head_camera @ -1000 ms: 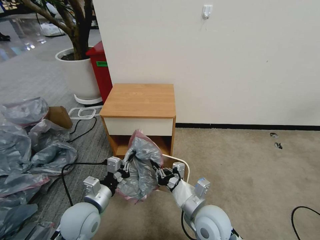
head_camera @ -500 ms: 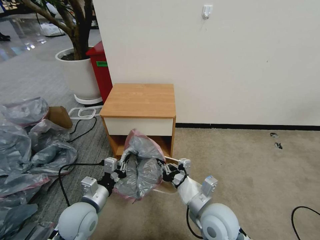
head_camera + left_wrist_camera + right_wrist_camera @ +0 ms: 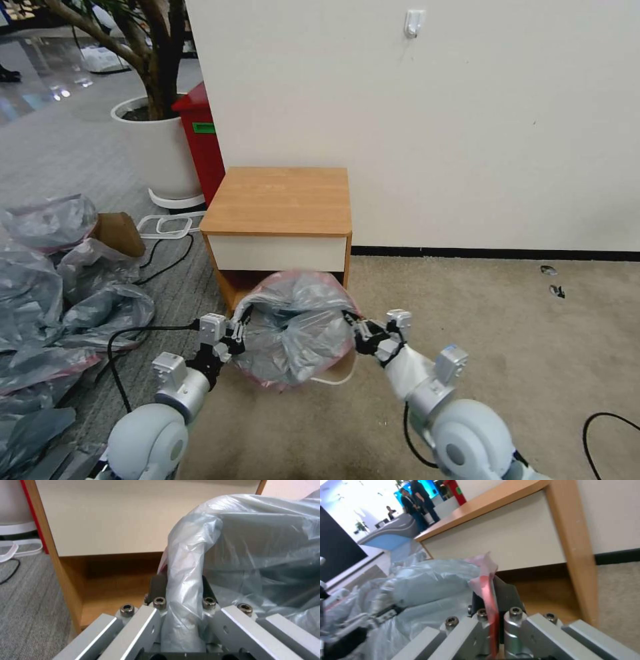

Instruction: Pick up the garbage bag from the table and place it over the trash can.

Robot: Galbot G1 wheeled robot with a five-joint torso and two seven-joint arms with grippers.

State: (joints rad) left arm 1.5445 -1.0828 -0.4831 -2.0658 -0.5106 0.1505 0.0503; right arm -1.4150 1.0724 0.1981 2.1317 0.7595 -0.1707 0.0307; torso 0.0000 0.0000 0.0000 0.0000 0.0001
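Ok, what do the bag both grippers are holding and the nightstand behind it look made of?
The garbage bag: thin grey translucent plastic film, crinkled and glossy, with a pink-red rim. It is pinched by the left gripper and right gripper. The table: probably wood-grain laminate board with a smooth cream drawer front.

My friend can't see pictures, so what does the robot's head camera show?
Two robot grippers, the left gripper and the right gripper, hold a grey garbage bag stretched open between them above a beige trash can, before a wooden table.
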